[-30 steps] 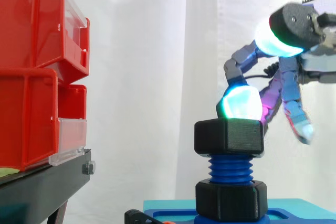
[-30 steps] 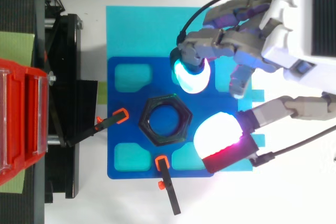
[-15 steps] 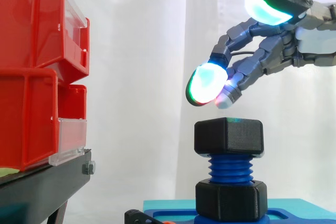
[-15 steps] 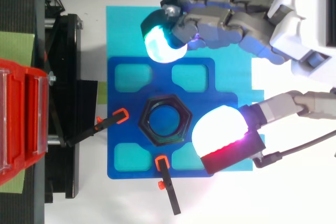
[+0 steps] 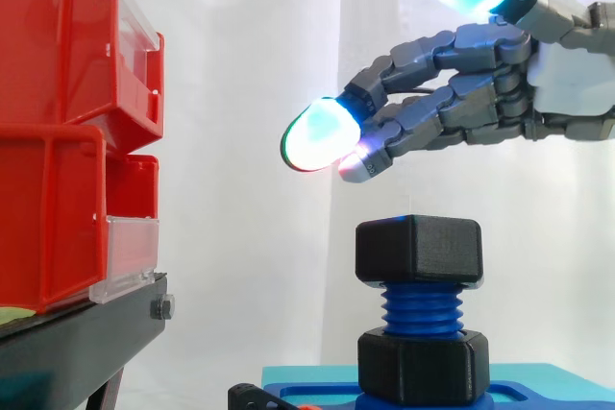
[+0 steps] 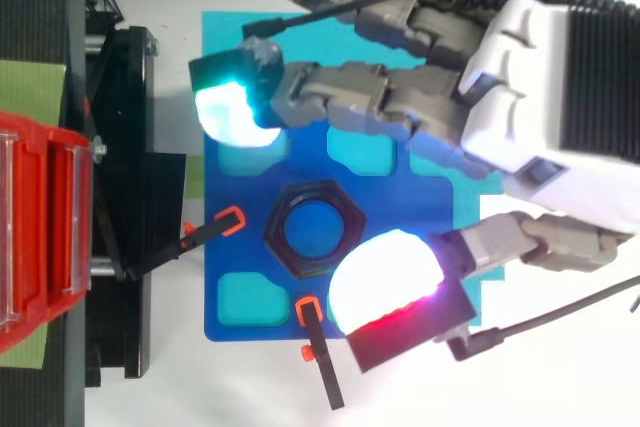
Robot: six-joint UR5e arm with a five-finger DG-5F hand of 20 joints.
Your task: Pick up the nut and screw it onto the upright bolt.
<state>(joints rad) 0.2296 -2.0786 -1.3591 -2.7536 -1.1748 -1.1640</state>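
A black hexagonal nut [image 5: 419, 249] sits on top of the blue threaded upright bolt [image 5: 420, 309], with a second black nut [image 5: 421, 364] at the bolt's foot. From above the top nut [image 6: 313, 228] shows as a black ring over the dark blue base plate [image 6: 235, 247]. My hand [image 6: 520, 107] hovers above the nut with its fingers stretched out straight toward the left, touching nothing. In the side view the hand [image 5: 567, 74] is at the upper right, its glowing fingertips [image 5: 315, 135] well above and left of the nut. It is open and holds nothing.
Red bins [image 5: 67, 122] stand stacked on a black stand [image 5: 86, 338] at the left. The base plate rests on a cyan mat [image 6: 240, 47]. Two black clamps with orange tips [image 6: 230, 221] lie beside the nut at its left and front.
The hand has let go of the nut, risen and stretched its fingers out leftward. The nut stays on the bolt in the same place.
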